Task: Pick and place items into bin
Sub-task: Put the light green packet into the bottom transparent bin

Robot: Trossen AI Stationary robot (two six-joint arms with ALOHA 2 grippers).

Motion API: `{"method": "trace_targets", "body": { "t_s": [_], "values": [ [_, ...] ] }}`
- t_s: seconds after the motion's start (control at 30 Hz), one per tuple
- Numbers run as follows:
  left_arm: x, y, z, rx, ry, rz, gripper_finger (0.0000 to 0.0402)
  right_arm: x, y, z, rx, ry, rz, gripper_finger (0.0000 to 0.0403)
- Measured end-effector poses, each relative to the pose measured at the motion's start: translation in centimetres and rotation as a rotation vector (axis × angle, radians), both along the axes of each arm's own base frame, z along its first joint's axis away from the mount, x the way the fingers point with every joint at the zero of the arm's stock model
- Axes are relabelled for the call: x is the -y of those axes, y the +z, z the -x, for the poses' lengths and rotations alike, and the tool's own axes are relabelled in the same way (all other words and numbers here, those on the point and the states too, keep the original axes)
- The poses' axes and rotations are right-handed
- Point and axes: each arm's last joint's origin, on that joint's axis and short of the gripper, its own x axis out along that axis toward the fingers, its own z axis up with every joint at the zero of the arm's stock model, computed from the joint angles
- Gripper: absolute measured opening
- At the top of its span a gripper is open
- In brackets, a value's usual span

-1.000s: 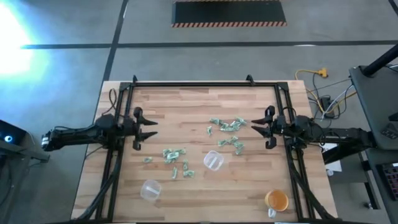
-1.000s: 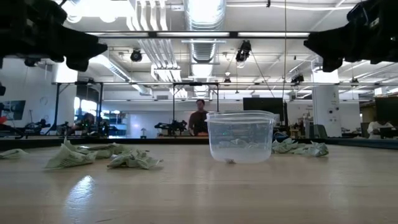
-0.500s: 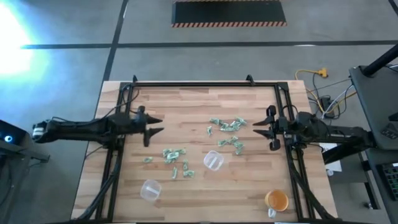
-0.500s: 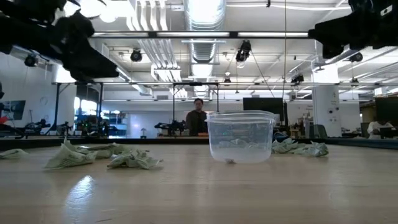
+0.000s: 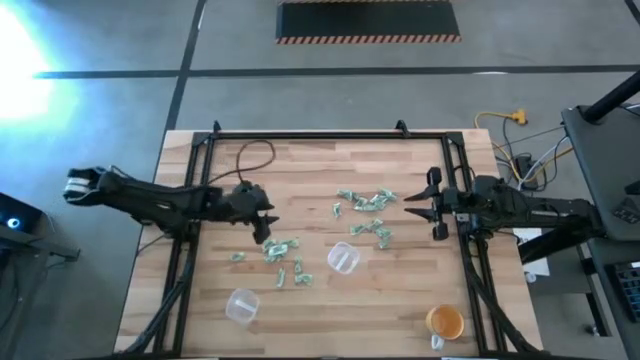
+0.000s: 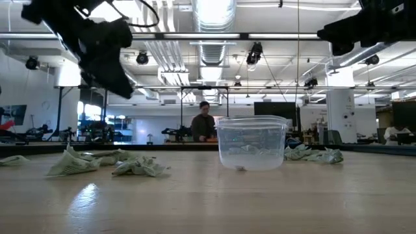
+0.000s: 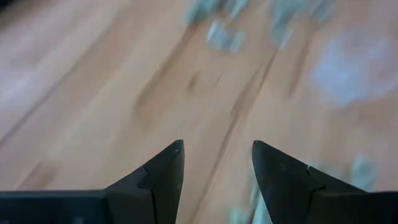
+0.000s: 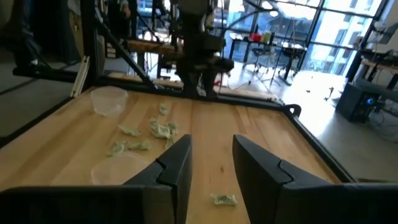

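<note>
I've got the left gripper (image 5: 262,222) open, empty, centre-left of the high view. Nearest items (image 5: 281,247) lie just lower right of it, on the table (image 5: 300,170). Right gripper (image 5: 425,203) also open, waiting centre-right, farther from that cluster.

bench (image 5: 300,170): pale wood in jointed strips, smooth, soft sheen | items (image 5: 283,248): crumpled green-and-white paper-like wrappers, matt, creased | cup (image 6: 251,143): clear thin plastic, glossy, ribbed rim | frame (image 5: 310,136): black metal bars, matt | left hand (image 7: 214,163): dark, matt, plastic-looking fingers | floor (image 5: 120,60): grey, smooth, glare patch
</note>
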Motion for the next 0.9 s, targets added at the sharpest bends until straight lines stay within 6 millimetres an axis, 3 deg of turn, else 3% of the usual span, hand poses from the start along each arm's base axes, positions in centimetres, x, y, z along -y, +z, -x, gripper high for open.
{"method": "trace_targets", "body": {
  "t_s": [0.17, 0.27, 0.43, 0.9],
  "values": [
    [1.6, 0.4, 0.3, -0.448, 0.076, -0.013, 0.0173, 0.0, -0.1, -0.5, -0.041, 0.001, -0.005, 0.0105],
    [2.7, 0.2, 0.2, -0.585, 0.093, -0.021, 0.0173, 0.1, -0.3, -0.9, -0.063, 0.000, -0.014, 0.0105],
    [4.4, -0.8, 0.0, -0.639, 0.043, 0.032, 0.0173, 0.1, -1.1, -1.3, -0.108, -0.003, -0.037, 0.0105],
    [7.3, -4.1, 3.4, -0.697, 0.132, 0.104, 0.0173, 0.0, -1.4, -2.8, -0.113, 0.070, -0.084, 0.0105]
  ]
}}
